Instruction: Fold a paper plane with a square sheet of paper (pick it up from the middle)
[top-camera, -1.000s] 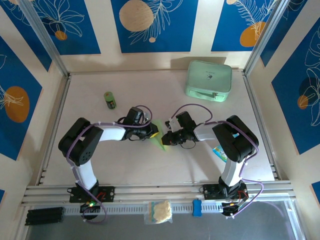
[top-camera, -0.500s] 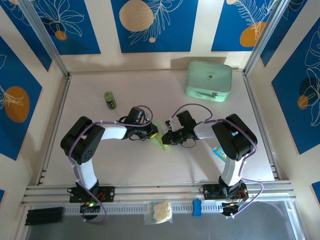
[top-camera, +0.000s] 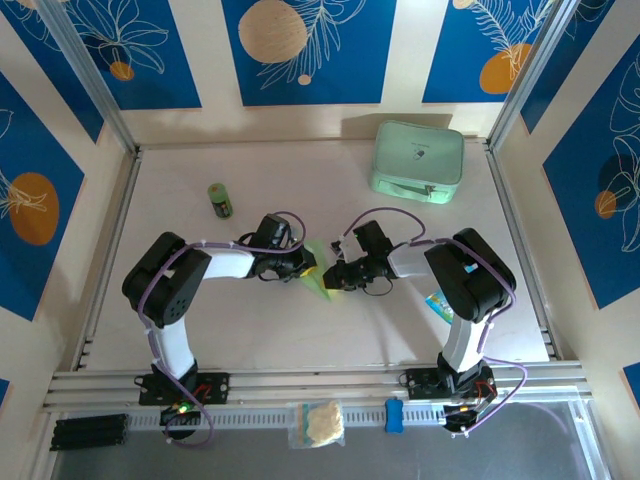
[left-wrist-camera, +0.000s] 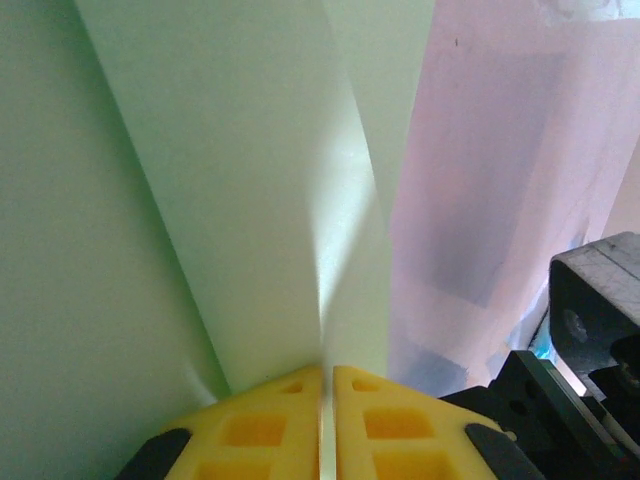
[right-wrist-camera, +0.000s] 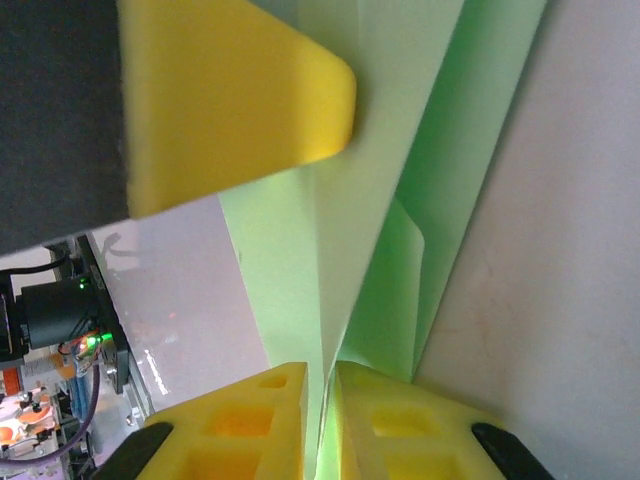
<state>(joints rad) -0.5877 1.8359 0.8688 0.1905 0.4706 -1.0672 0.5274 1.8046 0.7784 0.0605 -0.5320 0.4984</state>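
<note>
Paper plane: pale green, already folded narrow and long. It sits well apart from the mint-green case, on the case's arm-base side and offset toward the left arm. Both grippers meet on it there, one from each side.

Likely reason for the double hold: pinching from opposite sides keeps the folded layers stacked along the centre crease, so one arm can anchor while the other works a flap. This is a judgement only.

Left gripper: jaws together, clamped on the plane's edge, with nothing but paper thickness between the yellow pads.

Right gripper: fingers close, leaving a thin slit a touch wider than the left's. The plane's folded edge runs through that slit. Whether the pads bite or merely bracket the paper, I cannot tell.
</note>
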